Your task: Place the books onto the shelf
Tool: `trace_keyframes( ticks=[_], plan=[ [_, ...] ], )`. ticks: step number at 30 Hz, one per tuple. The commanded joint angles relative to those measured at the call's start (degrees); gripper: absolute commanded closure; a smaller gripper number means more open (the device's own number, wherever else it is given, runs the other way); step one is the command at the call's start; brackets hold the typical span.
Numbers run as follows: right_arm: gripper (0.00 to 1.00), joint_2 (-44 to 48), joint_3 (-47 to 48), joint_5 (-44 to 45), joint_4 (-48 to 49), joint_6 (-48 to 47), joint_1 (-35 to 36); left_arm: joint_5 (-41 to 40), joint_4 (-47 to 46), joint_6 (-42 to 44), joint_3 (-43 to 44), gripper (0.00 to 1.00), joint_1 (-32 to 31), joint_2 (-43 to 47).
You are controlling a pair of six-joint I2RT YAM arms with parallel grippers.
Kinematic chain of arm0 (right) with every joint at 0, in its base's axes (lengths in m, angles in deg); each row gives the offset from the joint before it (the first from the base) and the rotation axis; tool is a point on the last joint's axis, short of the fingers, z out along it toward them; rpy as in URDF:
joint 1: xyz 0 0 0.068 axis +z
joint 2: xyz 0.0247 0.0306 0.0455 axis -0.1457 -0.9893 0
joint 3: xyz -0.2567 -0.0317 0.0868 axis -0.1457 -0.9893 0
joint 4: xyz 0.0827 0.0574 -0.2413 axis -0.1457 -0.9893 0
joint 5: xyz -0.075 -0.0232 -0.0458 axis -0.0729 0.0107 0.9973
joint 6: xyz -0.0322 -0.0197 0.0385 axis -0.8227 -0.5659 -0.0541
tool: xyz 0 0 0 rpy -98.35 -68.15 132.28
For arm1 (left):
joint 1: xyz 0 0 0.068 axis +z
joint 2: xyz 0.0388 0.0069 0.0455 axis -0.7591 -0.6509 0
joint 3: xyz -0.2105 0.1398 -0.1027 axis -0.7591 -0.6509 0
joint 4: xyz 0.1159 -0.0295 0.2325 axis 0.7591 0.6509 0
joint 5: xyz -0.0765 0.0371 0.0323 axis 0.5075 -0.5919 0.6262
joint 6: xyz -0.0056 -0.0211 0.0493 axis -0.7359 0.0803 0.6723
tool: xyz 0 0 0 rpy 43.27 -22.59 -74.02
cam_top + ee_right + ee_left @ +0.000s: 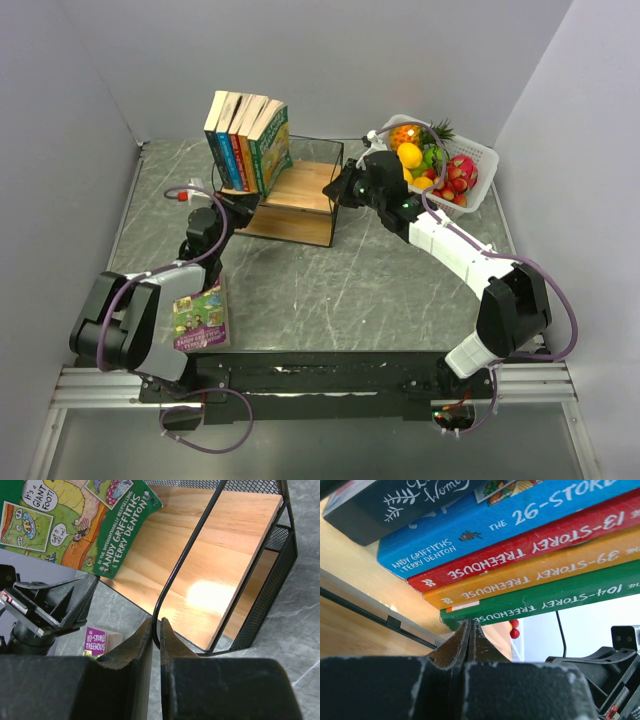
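Books (pixel 245 140) lean at the left end of the shelf (pixel 305 195), bare board rightward.
Left claw (pixel 470 630) closed, empty, beside the outermost spine; right claw (pixel 156 627) pinching shelf's wire edge.

**Twin white-and-black arms, purple cables**

The left arm (pixel 165 300) and right arm (pixel 455 250) share one build: smooth white shells on the long links and bulky, rounded black housings at the joints. A thin purple cable (pixel 565 310) loops loosely along each arm and trails below the bases. Both arms are mounted on a black plate (pixel 320 368) set on silver slotted rails (pixel 85 385). The left gripper (pixel 471 627) has matte black fingers (pixel 455 645) that taper to thin tips, their edges scuffed pale grey. The right gripper (pixel 156 627) looks the same, with whitish chips on its blocky body. In the right wrist view, the left gripper's side carries a thin white strip (pixel 20 609) with a red end.
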Motion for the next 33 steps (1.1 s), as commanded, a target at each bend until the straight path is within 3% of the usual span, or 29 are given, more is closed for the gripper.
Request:
trace_keyframes(
  ticks=[1,28,32,33],
  plan=[
    [1.00,-3.07,-0.69,-0.58,-7.70,0.94,0.50,0.42,-3.81,-0.96,2.38,0.99,0.34,-0.93],
    [1.00,-2.46,-0.69,0.12,-9.02,1.12,0.42,0.68,-2.41,0.01,0.80,0.99,0.43,2.40],
    [0.89,-2.19,-0.86,0.39,-9.29,1.38,0.50,0.50,-0.92,0.97,0.54,0.99,0.43,4.68],
    [0.82,-2.02,-0.95,0.47,-9.37,1.47,0.50,0.50,-0.65,1.41,0.45,0.99,0.43,5.04]
  ],
)
